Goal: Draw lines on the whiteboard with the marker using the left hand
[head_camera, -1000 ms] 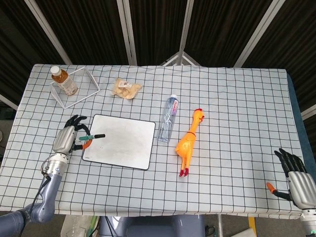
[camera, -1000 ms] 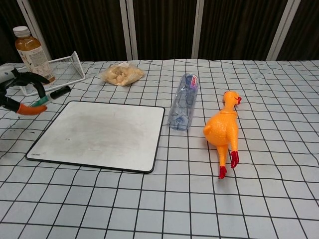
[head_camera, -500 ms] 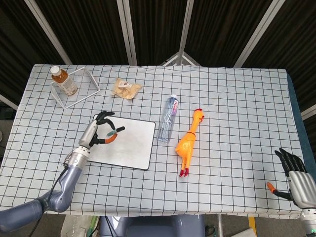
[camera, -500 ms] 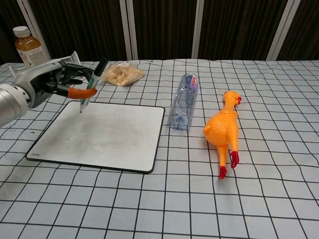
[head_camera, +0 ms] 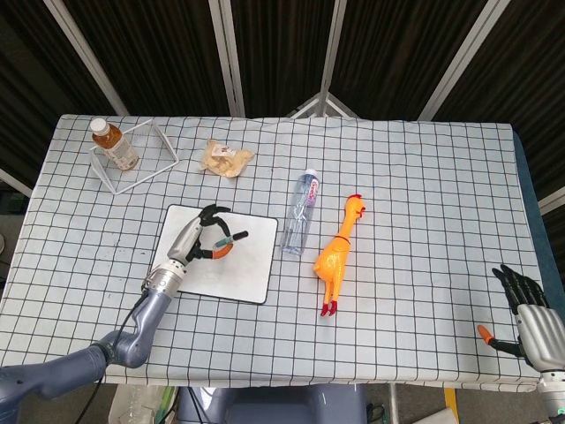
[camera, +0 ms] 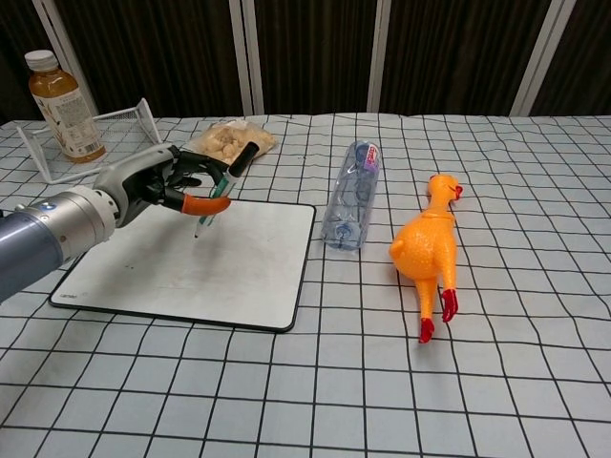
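The whiteboard (head_camera: 252,256) (camera: 248,272) lies flat on the checked cloth, left of centre, its white face unmarked. My left hand (head_camera: 205,237) (camera: 162,186) hovers over the board's upper middle and pinches a green-and-black marker (head_camera: 231,238) (camera: 221,189) between the orange thumb tip and the fingers. The marker slants, cap end up and to the right, tip pointing down at the board; whether the tip touches the surface I cannot tell. My right hand (head_camera: 527,311) hovers over the table's near right corner, fingers spread, holding nothing. It shows only in the head view.
A clear water bottle (head_camera: 300,212) (camera: 353,194) lies just right of the board, with a rubber chicken (head_camera: 338,253) (camera: 427,246) beyond it. At the back are a snack bag (head_camera: 225,158) (camera: 232,141), a white wire rack (head_camera: 141,155) and a tea bottle (head_camera: 112,143) (camera: 62,93).
My left hand has carried the marker from the board's left edge rightward to above its upper middle. The marker has swung from lying level to slanting tip-down. The right hand has stayed put.
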Controlling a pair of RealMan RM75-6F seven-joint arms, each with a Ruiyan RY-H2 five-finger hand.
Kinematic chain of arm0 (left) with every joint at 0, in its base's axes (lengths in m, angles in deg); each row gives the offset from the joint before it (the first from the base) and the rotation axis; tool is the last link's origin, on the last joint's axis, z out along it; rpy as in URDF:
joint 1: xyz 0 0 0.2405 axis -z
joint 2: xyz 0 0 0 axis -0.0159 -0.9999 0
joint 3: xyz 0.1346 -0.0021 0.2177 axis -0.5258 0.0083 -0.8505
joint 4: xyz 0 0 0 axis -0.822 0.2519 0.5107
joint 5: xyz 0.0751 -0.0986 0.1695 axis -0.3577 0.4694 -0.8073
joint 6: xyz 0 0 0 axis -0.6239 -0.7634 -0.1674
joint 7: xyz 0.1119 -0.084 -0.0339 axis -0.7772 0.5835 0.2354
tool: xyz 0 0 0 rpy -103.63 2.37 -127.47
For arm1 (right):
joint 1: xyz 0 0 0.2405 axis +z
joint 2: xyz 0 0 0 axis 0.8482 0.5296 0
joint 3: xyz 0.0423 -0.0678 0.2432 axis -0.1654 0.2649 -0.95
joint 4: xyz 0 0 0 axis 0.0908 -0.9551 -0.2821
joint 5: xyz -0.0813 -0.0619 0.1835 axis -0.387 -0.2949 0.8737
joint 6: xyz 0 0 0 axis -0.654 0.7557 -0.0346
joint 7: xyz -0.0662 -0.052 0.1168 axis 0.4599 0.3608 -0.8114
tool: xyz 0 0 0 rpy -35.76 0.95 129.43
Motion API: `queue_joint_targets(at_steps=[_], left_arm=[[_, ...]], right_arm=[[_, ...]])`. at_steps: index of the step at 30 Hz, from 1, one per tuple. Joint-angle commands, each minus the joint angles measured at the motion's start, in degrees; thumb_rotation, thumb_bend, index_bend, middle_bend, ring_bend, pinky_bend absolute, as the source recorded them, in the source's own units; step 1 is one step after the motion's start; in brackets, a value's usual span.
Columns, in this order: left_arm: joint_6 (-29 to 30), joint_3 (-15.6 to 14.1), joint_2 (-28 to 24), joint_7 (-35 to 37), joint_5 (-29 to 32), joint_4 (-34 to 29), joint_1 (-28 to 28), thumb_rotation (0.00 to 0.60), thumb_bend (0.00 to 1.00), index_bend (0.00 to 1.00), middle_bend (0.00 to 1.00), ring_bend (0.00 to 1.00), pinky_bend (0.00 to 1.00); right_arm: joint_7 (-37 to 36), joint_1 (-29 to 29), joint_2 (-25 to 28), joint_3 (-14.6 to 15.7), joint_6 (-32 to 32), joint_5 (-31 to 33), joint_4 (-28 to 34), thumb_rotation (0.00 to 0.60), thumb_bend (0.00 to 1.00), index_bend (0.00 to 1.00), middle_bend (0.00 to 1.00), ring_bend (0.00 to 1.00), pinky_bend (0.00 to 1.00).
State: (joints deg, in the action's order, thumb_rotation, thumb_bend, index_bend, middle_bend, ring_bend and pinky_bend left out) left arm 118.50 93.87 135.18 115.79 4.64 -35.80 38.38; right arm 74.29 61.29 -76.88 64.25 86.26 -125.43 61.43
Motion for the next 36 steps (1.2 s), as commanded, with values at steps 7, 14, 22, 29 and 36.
queue_joint_targets(at_steps=[7, 14, 22, 29, 36], left_arm=[[-0.3, -0.3, 1.2, 1.6, -1.1, 1.0, 1.3, 0.600, 0.53, 0.72, 0.16, 0.02, 0.05], [-0.9, -0.5, 2.8, 3.2, -1.2, 3.5, 2.2, 0.600, 0.53, 0.73, 0.17, 0.02, 0.05], [-1.8, -1.5, 4.4, 5.5, -2.5, 7.3, 3.3, 0.600, 0.54, 0.73, 0.17, 0.02, 0.05], [-1.4, -2.6, 4.6, 7.6, -4.1, 10.5, 3.5, 0.600, 0.54, 0.73, 0.18, 0.02, 0.05], [-0.7, -3.8, 3.8, 8.6, -5.9, 15.5, 3.6, 0.600, 0.54, 0.73, 0.18, 0.03, 0.05]], right_arm=[[0.2, 0.1, 0.0, 0.0, -0.1, 0.0, 0.2, 0.600, 0.27, 0.00, 0.00, 0.00, 0.00], [0.2, 0.0, -0.1, 0.1, -0.1, 0.0, 0.2, 0.600, 0.27, 0.00, 0.00, 0.00, 0.00], [0.4, -0.1, -0.2, 0.0, -0.2, 0.5, 0.0, 0.600, 0.27, 0.00, 0.00, 0.00, 0.00], [0.4, -0.1, -0.3, -0.1, -0.4, 0.9, 0.1, 0.600, 0.26, 0.00, 0.00, 0.00, 0.00], [0.6, -0.1, -0.1, -0.2, -0.4, 1.1, 0.4, 0.600, 0.26, 0.00, 0.00, 0.00, 0.00]])
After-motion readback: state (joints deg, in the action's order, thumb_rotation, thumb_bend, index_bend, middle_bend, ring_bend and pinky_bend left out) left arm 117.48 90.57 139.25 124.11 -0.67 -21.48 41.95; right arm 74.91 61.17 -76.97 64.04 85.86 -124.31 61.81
